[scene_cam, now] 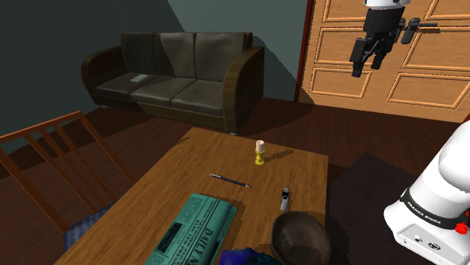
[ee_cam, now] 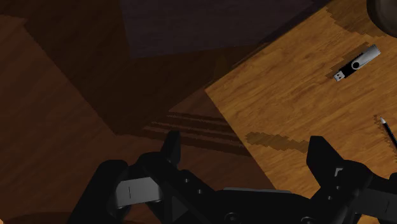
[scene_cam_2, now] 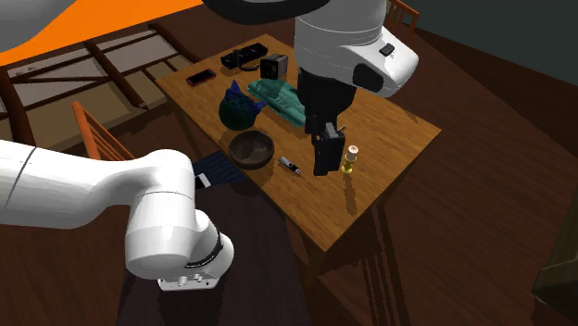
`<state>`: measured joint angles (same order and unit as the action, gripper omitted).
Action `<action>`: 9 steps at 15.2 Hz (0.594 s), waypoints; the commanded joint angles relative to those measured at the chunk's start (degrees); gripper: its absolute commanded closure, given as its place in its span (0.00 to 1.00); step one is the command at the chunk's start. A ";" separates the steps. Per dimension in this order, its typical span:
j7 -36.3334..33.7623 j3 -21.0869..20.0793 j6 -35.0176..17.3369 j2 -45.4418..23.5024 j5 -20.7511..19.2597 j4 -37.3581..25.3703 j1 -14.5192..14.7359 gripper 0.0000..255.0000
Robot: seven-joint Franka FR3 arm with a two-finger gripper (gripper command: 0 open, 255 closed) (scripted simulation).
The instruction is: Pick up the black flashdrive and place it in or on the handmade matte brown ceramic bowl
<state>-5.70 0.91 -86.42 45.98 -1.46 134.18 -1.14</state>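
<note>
Over the wooden table hangs the tool, spread wide, empty, well apart from the flashdrive.

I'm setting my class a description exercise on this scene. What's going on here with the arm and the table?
A white robot arm holds its black hand high above the wooden table, with its fingers apart and nothing between them. The black flash drive lies flat on the table, untouched. It sits a little apart from the dark brown bowl, which is at the table end nearest the stand. The pick-up has not yet begun.
</note>
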 commanded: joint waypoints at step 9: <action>-15.77 -9.08 -9.84 5.29 7.02 14.77 -0.17 0.00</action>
<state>-19.15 -6.79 -94.69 51.25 4.43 147.46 -1.38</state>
